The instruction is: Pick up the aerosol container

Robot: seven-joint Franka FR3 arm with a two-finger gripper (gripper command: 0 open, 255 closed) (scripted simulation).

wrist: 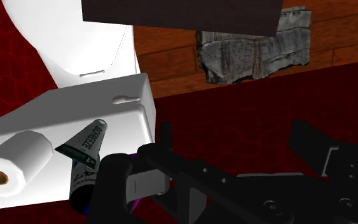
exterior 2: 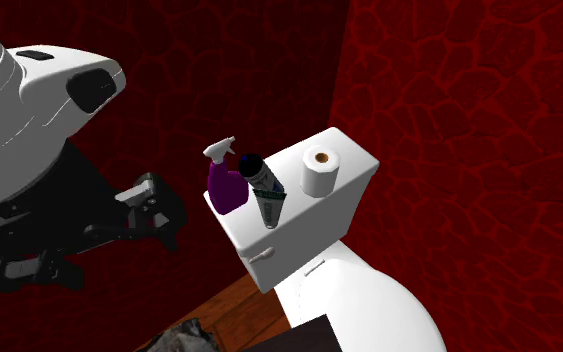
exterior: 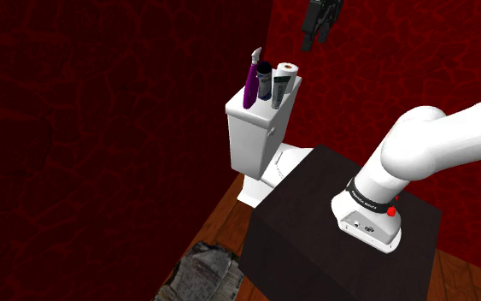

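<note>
Aerosol container, dark-capped, leaned atop the white toilet tank. The black gripper hung well above it, fingers spread, clasping nothing. A purple spray bottle and a paper roll flanked the can.

A white toilet stands in the corner of dark red walls on a wooden floor, its tank carrying an upright purple spray bottle toward one end and an upright white paper roll toward the other, while a crumpled grey sheet lies on the floor nearby.
</note>
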